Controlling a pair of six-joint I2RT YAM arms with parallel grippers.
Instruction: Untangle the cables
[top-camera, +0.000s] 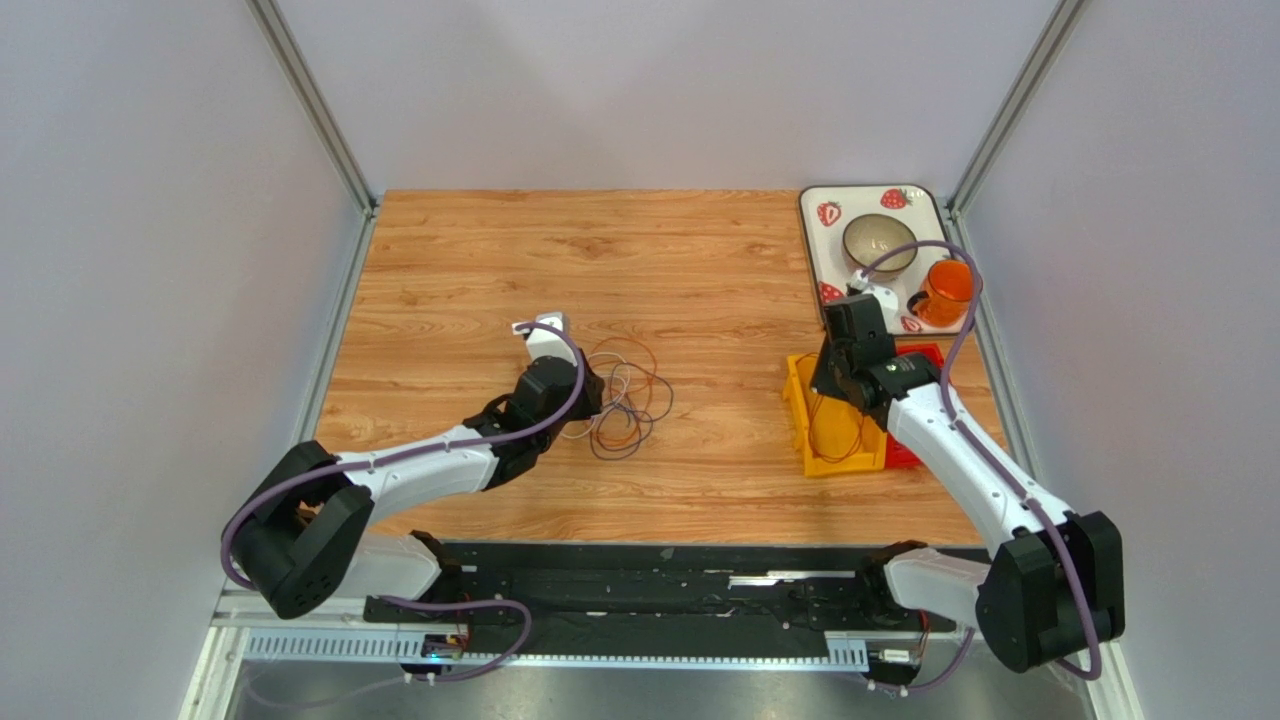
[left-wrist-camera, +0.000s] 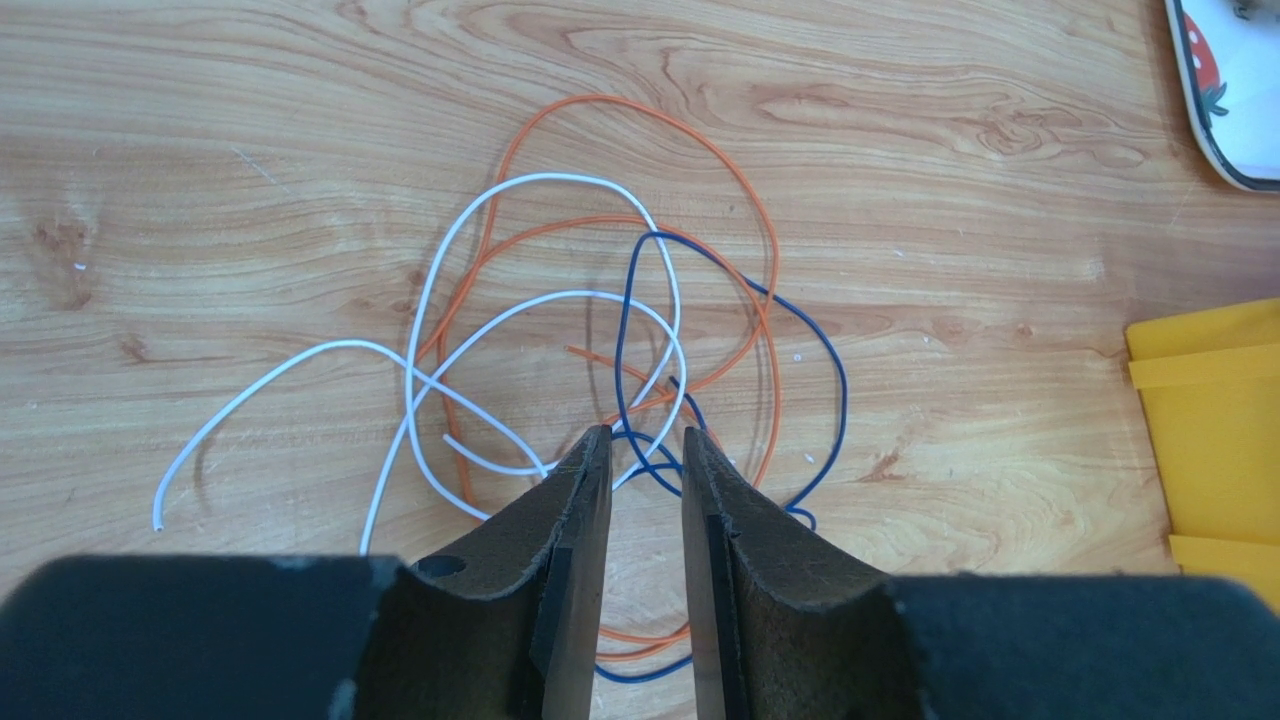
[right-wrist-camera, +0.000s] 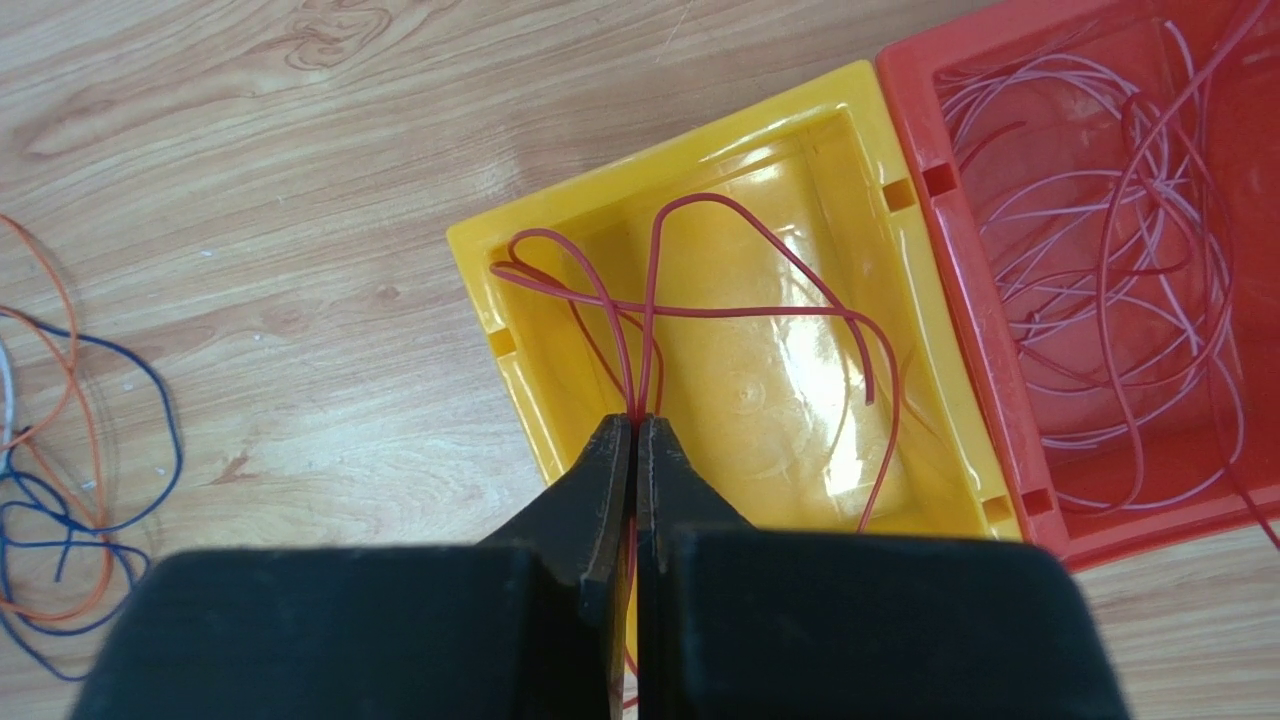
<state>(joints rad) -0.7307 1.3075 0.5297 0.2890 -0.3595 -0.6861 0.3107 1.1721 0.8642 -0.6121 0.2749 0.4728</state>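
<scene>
Sorting by colour, apparently: right gripper (right-wrist-camera: 634, 428) pinched shut on red cable (right-wrist-camera: 751, 312) looping into yellow bin (right-wrist-camera: 661, 165); left gripper (left-wrist-camera: 646, 443), jaws apart, poised above white-orange-blue tangle (left-wrist-camera: 556, 177) on table (left-wrist-camera: 226, 150).

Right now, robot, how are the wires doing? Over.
Right fingers shut on red cable, over yellow bin. Left fingers open over white-orange-blue tangle. Nothing in the way.

Plain grey walls (top-camera: 150, 225) enclose a wood-grain table (top-camera: 451, 270).
</scene>
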